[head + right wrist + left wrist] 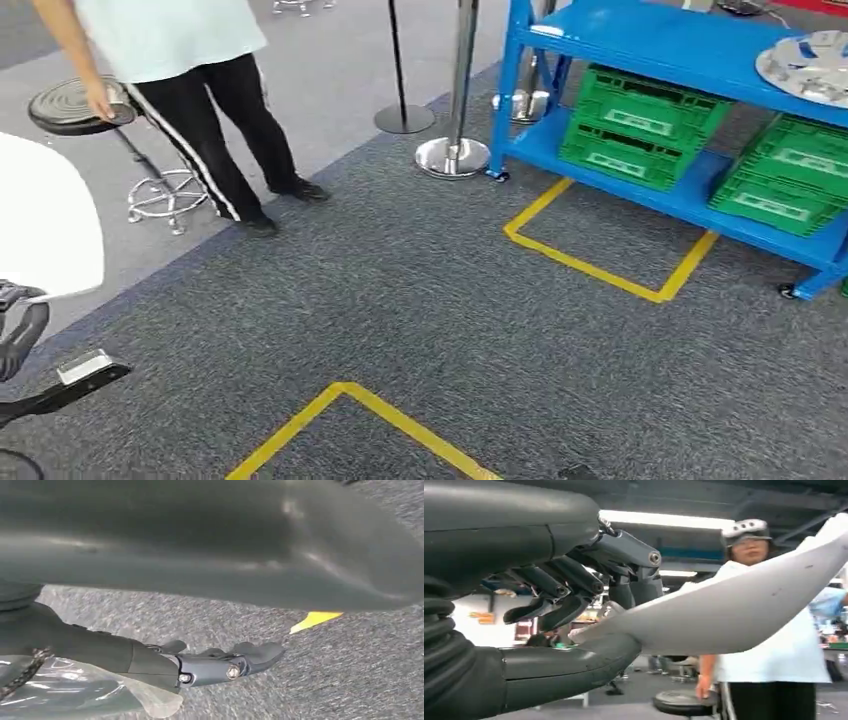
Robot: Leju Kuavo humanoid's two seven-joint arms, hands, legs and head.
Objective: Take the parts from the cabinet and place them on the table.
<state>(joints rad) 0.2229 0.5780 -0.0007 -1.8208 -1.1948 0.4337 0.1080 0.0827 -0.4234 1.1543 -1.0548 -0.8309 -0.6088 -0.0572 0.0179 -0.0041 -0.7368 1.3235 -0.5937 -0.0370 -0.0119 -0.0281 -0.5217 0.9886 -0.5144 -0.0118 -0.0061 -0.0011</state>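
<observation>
A large white curved part point(45, 215) sits at the left edge of the head view, with my left hand point(20, 335) under it. In the left wrist view the thumb and dark fingers point(574, 587) of that hand point(584, 625) pinch the edge of the white part point(734, 610). The blue cabinet point(650, 45) stands at the far right. It holds a silver wheel cover point(810, 65) on its upper shelf and green crates point(640, 125) below. My right hand point(220, 665) hangs over the grey carpet with its fingers stretched out and nothing in them.
A person point(200, 90) stands at the far left with a hand by a black stool point(70, 105). Chrome barrier posts point(455, 150) stand near the cabinet's left end. Yellow tape point(600, 265) marks squares on the carpet. Clear plastic film point(75, 692) lies by my right wrist.
</observation>
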